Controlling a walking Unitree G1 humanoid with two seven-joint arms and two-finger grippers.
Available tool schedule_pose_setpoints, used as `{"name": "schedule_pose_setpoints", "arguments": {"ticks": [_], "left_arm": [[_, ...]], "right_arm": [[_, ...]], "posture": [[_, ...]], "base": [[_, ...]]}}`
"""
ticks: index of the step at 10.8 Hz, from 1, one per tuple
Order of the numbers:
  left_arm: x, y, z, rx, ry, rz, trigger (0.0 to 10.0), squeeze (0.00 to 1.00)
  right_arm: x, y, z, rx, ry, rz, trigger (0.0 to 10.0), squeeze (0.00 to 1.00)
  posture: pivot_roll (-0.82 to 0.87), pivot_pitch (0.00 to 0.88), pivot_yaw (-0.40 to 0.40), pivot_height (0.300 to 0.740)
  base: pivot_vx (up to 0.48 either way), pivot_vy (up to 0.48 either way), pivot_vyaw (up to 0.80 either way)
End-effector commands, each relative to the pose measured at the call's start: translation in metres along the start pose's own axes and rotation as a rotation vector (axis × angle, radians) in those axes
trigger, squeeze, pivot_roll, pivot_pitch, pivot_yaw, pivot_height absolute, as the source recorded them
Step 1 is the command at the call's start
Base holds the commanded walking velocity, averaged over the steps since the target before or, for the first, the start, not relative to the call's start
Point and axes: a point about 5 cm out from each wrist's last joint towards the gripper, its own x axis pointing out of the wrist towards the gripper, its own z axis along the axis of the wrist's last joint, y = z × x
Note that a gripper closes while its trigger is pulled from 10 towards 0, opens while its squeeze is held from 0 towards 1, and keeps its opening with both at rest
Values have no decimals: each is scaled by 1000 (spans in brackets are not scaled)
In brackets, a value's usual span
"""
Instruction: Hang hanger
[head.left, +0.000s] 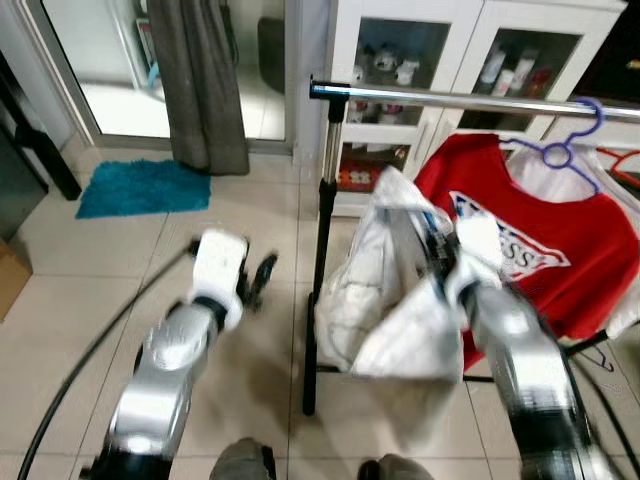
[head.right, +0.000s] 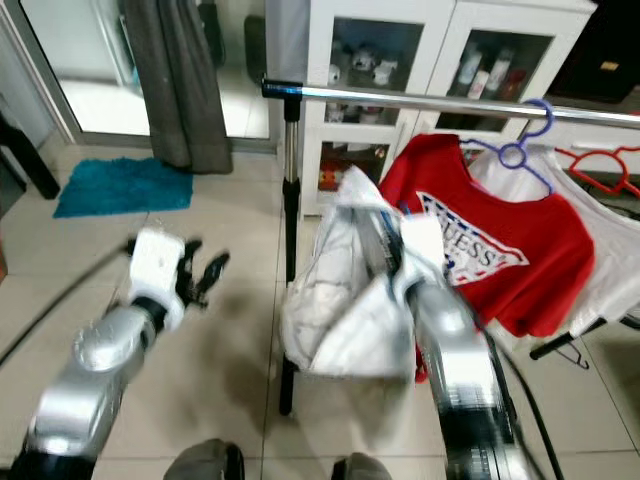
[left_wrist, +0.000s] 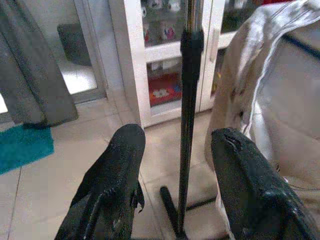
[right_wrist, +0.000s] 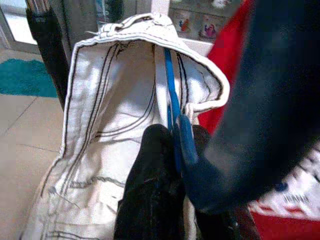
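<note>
Blue hanger (right_wrist: 173, 112), wearing a white jacket (head.left: 400, 290), sat pinched in the right tool (right_wrist: 175, 165) at six o'clock beneath the rail (head.left: 450, 98); the left tool (left_wrist: 180, 200) gaped empty. Jacket bulk might snag the hook.

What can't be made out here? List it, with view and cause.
- Blue hanger: its hook, right wrist view, blurred, close to the lens.
- Right end effector fingertips: head views, behind the garment, motion-blurred.
- Rail: far end cut by the frame edge.
- Cabinet contents: too small, behind glass.
</note>
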Motion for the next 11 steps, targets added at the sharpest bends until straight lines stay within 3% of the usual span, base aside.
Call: {"name": "schedule_pose_setpoints", "arguments": {"ticks": [1, 2, 4, 6, 9, 11], "left_arm": [[-2, 0, -2, 4, -7, 1, 10000, 0], [-6, -2, -7, -44, -18, -4, 10000, 0], [-8, -5, -15, -69, -11, 2, 10000, 0], [-7, -6, -16, -73, -19, -5, 10000, 0], [-5, -7, -13, -65, -30, -25, 10000, 0], [-5, -8, -14, -64, -29, -33, 10000, 0]], "right_arm": [[-8, -7, 11, 5, -84, -43, 10000, 0], [-23, -9, -3, 26, -75, -53, 10000, 0], [-30, -12, -7, 22, -59, -64, 10000, 0], [-30, -14, -7, -6, -50, -77, 10000, 0], [-29, -13, -8, -19, -41, -100, 10000, 0], [-29, -12, -7, -3, -50, -97, 10000, 0]], "posture": [[-7, 0, -31, 740], [-10, 0, -26, 740], [-21, 0, -20, 740], [-19, 0, -23, 740], [-18, 0, -21, 740], [-21, 0, -18, 740]], "base": [[0, 0, 0], [0, 0, 0], [142, 0, 0], [328, 0, 0], [370, 0, 667], [371, 0, 0]]}}
